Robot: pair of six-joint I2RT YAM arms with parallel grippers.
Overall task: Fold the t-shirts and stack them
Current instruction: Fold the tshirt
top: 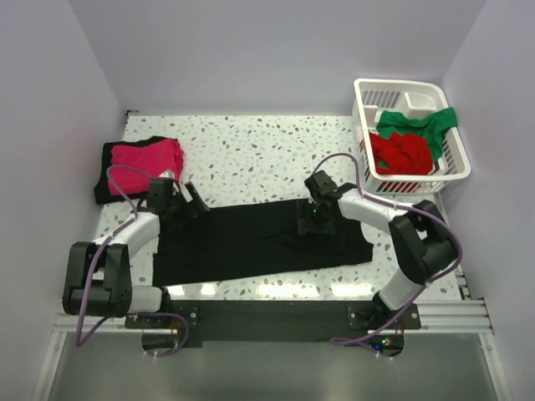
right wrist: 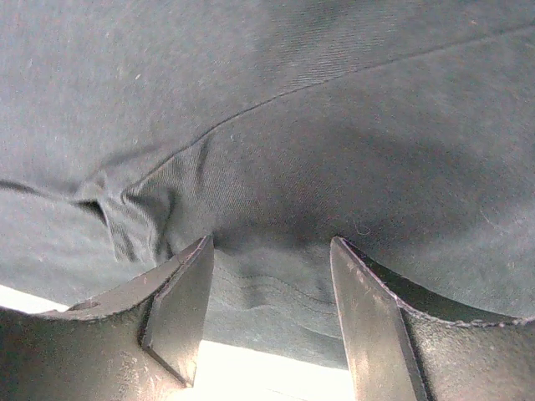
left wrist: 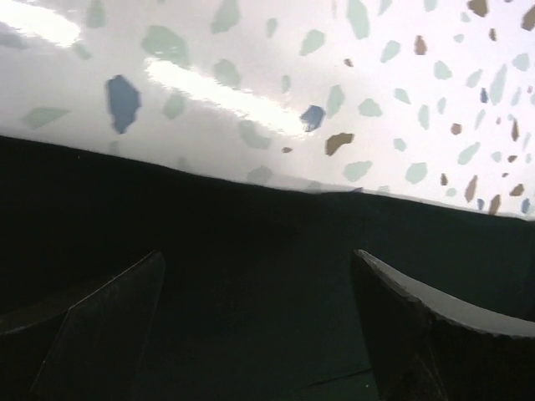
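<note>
black cloth takes up the near middle of the table [top: 251, 142]: a black t-shirt [top: 251, 242] lies spread flat and wide between the two arms, its near edge close to the arm bases and its long side running left to right. the speckled white tabletop shows all around it.

the left gripper [top: 199, 200] sits low at the shirt's far left corner. in its wrist view its jaws stand wide apart with nothing between them, dark cloth beneath and the shirt's edge just ahead against the bright tabletop.

the right gripper [top: 316, 221] is down over the right half of the same shirt, near its far edge. its jaws are parted too. the wrist view shows wrinkled cloth and a hemmed edge lying in the gap, not pinched.

farther back on the left, well apart from the spread shirt, a magenta t-shirt [top: 146, 156] lies folded on top of a folded black t-shirt [top: 109, 180].

at the far right corner stands a white slatted basket [top: 393, 83], holding a crumpled red t-shirt [top: 401, 154] with a green t-shirt [top: 418, 125] draped behind it.
</note>
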